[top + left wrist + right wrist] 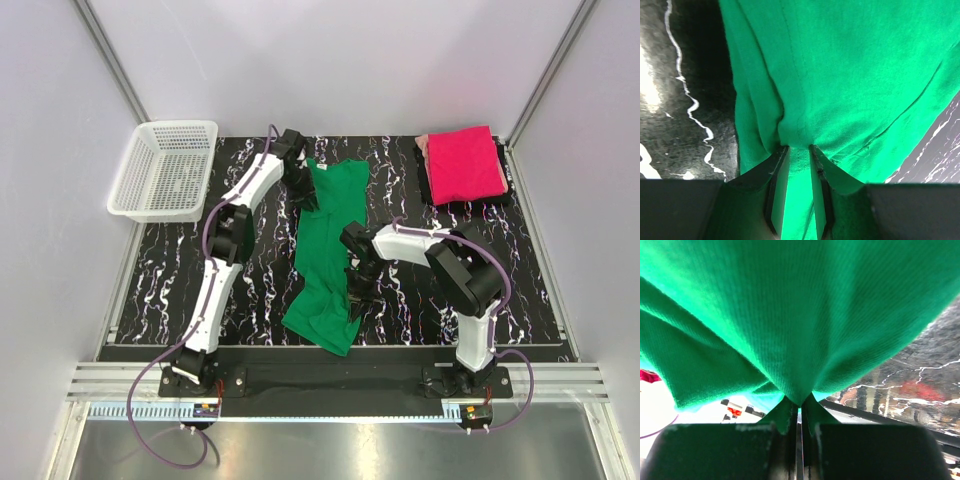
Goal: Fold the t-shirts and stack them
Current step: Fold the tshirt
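Grips the plain bright green cloth t-shirt (330, 250) at two places. Pinches a raised ridge of its fabric in the left gripper (799, 147), jaws narrow, green cloth packed into the slot between them. Clamps a second bunch in the right gripper (801, 402), jaws almost together with only a thin fold caught in the gap. Runs as a long strip from the left gripper's tips back toward the right gripper, then spreads into a crumpled flap just past the right gripper on its near side, over the black white-veined worktop (170, 270). Cannot tell how much of that strip rests on the worktop. Well apart from the right gripper, far off to its right: folded hot pink cloth t-shirt (465, 165), flat and squared. Well to the left of the left gripper, at the far left corner: white plastic mesh basket (130, 185), open side up, both t-shirts outside it on the worktop.
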Robot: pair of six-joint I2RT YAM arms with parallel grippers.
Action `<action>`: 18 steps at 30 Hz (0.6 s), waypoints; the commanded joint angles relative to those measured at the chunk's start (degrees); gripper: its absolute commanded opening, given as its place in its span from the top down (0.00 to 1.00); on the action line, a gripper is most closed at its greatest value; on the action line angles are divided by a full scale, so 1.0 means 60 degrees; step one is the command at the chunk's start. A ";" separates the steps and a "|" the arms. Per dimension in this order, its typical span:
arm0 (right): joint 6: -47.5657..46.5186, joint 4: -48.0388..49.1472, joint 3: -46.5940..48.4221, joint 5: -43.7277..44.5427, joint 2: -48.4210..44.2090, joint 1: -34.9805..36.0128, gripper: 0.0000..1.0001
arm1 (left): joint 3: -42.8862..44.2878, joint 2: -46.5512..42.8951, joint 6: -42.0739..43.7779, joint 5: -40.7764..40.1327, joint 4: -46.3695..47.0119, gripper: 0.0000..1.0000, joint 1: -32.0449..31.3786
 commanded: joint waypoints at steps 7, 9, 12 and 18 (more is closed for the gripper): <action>-0.0281 -0.0396 0.0177 0.0352 0.0227 -0.0050 1.00 | 0.0339 0.0281 0.0002 -0.0100 0.0073 0.71 0.0296; -0.0354 -0.0454 0.0353 0.0381 0.0330 -0.0109 1.00 | 0.0353 0.0340 0.0002 -0.0099 0.0102 0.71 0.0311; -0.0486 -0.0527 0.0660 0.0426 0.0564 -0.0240 1.00 | 0.0397 0.0413 -0.0013 0.0018 0.0146 0.71 0.0311; -0.0852 -0.0835 0.1363 0.0572 0.0989 -0.0533 1.00 | 0.0748 0.0662 -0.0159 0.0149 0.0336 0.71 0.0340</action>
